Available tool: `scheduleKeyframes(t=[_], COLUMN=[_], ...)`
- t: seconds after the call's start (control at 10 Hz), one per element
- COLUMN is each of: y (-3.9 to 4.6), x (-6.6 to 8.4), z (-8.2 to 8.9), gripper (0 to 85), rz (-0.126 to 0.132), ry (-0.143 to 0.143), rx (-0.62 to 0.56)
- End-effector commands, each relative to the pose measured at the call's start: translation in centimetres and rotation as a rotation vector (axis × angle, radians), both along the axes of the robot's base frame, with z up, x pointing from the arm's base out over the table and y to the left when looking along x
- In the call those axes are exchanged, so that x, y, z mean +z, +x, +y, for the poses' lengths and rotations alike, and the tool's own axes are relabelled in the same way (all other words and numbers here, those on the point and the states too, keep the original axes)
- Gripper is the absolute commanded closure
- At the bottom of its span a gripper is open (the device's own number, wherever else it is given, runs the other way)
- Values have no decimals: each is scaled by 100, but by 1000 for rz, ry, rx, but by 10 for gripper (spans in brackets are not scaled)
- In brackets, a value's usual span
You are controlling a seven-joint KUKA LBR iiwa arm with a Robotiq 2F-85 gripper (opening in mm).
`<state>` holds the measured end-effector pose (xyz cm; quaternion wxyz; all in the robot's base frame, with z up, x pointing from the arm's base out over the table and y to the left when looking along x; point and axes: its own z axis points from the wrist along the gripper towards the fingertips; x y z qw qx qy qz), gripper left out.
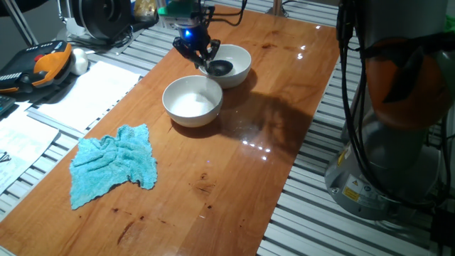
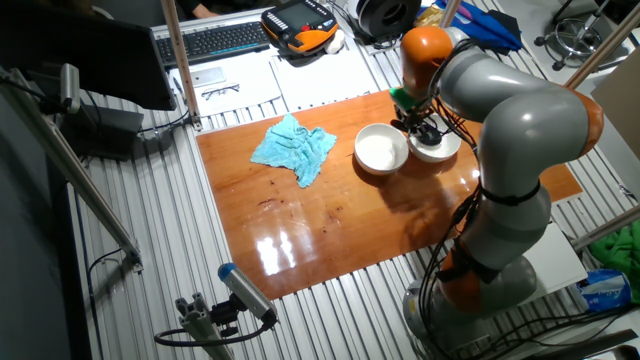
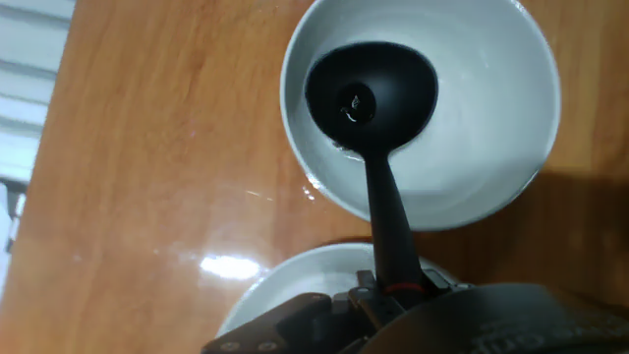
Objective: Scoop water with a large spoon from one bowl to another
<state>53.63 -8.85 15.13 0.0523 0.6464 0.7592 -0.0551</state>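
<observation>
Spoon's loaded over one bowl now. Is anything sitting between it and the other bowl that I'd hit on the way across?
Nothing visible does. The large spoon, held in the gripper, hangs over the far bowl, and the near bowl sits right beside it. The blue cloth lies well off to the side, clear of that short path.

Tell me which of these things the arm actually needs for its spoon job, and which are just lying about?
In use:
- large spoon, held by the gripper
- bowl under the scoop
- second white bowl beside it
- water: barely visible, a glint in the scoop

Lying about:
- blue cloth
- papers
- keyboard
- orange-and-black handset
</observation>
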Motion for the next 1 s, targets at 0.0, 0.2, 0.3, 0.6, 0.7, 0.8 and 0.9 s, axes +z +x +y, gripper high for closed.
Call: scheduleKeyframes(t=[0.0, 0.2, 0.3, 0.6, 0.7, 0.8, 0.9], y=[13, 22, 24, 48, 74, 106, 122], x=[-12, -10, 1, 3, -13, -32, -38], z=[-8, -15, -21, -28, -16, -7, -11], gripper=[850, 850, 850, 850, 850, 850, 850], rz=[-5, -16, -14, 3, 6, 7, 11], ry=[8, 29, 40, 17, 8, 1, -2], rx=[-146, -214, -247, -305, -318, -325, -326])
